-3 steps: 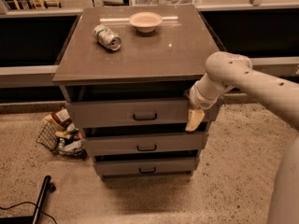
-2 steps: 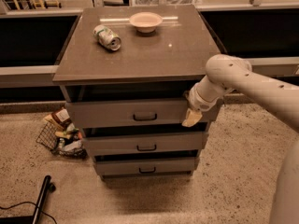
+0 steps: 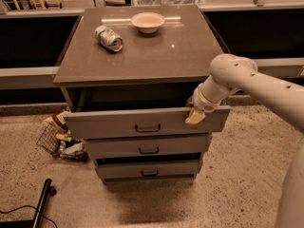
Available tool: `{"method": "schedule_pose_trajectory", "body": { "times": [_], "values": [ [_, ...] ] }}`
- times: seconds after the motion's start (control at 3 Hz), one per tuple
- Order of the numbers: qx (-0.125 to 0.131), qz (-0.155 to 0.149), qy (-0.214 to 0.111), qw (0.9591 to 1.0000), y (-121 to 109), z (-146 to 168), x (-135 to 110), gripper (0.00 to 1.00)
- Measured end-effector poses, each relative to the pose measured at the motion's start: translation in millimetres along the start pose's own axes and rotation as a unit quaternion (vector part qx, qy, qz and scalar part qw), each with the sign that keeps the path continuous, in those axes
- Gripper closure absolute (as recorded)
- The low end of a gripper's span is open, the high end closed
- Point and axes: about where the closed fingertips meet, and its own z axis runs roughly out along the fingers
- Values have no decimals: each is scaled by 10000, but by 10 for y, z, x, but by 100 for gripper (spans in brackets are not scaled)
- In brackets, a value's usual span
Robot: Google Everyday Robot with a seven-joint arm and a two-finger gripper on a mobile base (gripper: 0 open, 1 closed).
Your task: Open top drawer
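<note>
The top drawer (image 3: 109,122) is the widest of three grey drawers under the brown cabinet top (image 3: 156,56). It stands pulled out toward me, with a dark gap above its front. Its small dark pull handle (image 3: 147,127) sits at centre. My gripper (image 3: 194,115) is at the drawer's upper right edge, right of the handle, with a pale fingertip (image 3: 193,118) against the drawer front. The white arm reaches in from the right.
A crushed can (image 3: 109,37) and a shallow bowl (image 3: 147,21) lie on the cabinet top. The middle drawer (image 3: 148,146) and bottom drawer (image 3: 148,170) sit below. A small wire basket with clutter (image 3: 59,139) stands on the floor at left. A black pole (image 3: 40,205) lies at bottom left.
The top drawer has come out toward me, opening a dark gap above it. My gripper has closed at its upper right edge.
</note>
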Motion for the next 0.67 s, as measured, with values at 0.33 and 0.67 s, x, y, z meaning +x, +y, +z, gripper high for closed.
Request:
{"method": "schedule_pose_trajectory", "body": {
  "times": [0.33,0.67],
  "values": [
    [-85,-73,-168,9998,352,-148,-50,100],
    [-85,-73,-168,9998,354,-130,-44,83]
  ]
}}
